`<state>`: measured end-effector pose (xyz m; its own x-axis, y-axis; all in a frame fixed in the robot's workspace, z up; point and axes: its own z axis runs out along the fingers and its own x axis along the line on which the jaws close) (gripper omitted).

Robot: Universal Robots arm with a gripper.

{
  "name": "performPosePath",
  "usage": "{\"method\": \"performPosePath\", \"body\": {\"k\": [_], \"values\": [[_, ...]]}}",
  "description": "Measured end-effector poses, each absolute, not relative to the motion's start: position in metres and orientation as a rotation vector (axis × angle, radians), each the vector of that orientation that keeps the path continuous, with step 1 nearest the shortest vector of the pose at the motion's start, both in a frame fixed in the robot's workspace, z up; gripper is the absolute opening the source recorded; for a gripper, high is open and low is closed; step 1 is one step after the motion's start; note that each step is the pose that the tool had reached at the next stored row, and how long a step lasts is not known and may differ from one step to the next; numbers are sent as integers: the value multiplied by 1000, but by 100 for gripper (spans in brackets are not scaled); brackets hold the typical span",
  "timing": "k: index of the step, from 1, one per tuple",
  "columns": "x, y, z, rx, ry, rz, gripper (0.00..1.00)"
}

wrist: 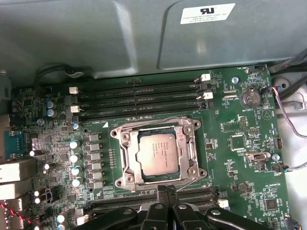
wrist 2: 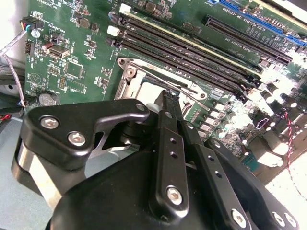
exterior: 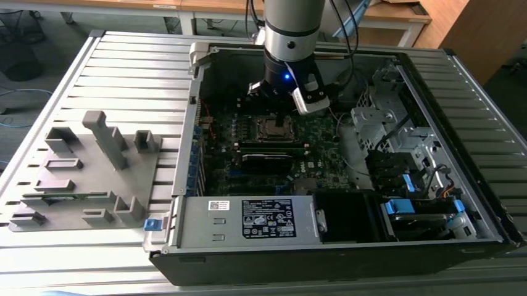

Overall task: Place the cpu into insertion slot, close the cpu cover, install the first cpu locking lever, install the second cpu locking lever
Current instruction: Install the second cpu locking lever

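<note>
The cpu (wrist: 157, 153), a small square chip with a dull silver top, lies flat in the insertion slot (exterior: 276, 127) on the green motherboard. The cpu cover (wrist: 125, 158), a silver frame with a square window, lies down around the chip. A thin wire lever (wrist: 163, 118) runs along the frame's edge beside the memory slots. My gripper (wrist: 166, 190) hovers just off the socket's other edge, its black fingers (wrist 2: 169, 103) pressed together with nothing between them. In the exterior view the arm (exterior: 288, 55) stands upright over the socket inside the open computer case.
Long black memory slots (wrist: 139, 98) run along one side of the socket, and more of them lie under the gripper. A labelled grey power-supply box (exterior: 247, 219) sits at the case front. Drive cages and cables (exterior: 395, 135) fill the exterior view's right. A grey fixture block (exterior: 82, 172) stands outside the case on the left.
</note>
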<state>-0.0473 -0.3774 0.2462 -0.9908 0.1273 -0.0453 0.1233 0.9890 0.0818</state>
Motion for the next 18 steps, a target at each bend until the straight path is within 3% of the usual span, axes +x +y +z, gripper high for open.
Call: {"method": "performPosePath", "body": {"k": [18], "values": [[-57, -380, 244, 193, 3075, 123, 11]]}}
